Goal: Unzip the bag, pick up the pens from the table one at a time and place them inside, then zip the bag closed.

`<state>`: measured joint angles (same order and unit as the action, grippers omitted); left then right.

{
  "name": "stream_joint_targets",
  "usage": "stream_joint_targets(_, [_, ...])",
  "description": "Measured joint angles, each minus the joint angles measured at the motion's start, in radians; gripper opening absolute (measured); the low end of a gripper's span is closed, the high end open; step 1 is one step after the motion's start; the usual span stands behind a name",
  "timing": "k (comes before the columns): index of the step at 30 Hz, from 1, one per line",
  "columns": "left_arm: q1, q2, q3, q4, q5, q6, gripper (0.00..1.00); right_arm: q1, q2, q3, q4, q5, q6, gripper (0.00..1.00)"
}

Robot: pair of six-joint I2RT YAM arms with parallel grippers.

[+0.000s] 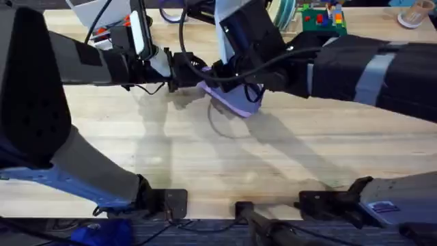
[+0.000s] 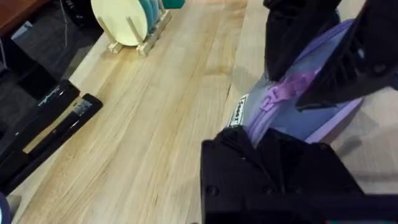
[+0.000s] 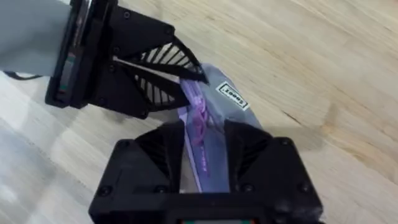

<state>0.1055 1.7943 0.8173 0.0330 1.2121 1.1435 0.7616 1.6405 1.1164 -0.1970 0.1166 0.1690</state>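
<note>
Black fingers of the right gripper [image 3: 204, 149] sit closest in its wrist view, still part open and closing from both sides on the lavender bag [image 3: 208, 134], with the purple zipper line running up between them. Just past them the left gripper [image 3: 186, 78] has its ribbed black fingers pinched together on the bag's far end, at the zipper, beside a small white label [image 3: 232, 96]. From the left wrist view, that arm's own fingers [image 2: 273, 155] clamp the bag's [image 2: 298, 106] near end by the label, and the right gripper's dark fingers cover its other end. Overhead, both arms reach in toward the middle of the far half of the table [image 1: 205, 150]: the left gripper [image 1: 194, 74] and the right gripper [image 1: 235, 82] meet over the bag [image 1: 235, 101], which hangs tilted between them, its lower end near the wood and a shadow beneath it.
</note>
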Motion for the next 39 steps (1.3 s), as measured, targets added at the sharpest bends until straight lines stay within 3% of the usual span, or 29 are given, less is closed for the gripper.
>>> stream_joint_targets(5, [0.000,0.000,0.000,-0.002,-0.001,0.000,0.043,-0.003,0.000,0.000,-0.005,0.011,-0.005,0.057])
stream_joint_targets(6, [0.000,0.000,0.000,-0.002,-0.002,0.000,0.043,-0.003,0.000,0.000,-0.005,0.011,-0.006,0.042])
stream_joint_targets(39, [-0.002,0.000,0.000,0.002,-0.001,0.000,0.043,0.008,-0.046,0.000,-0.057,0.046,-0.028,0.032])
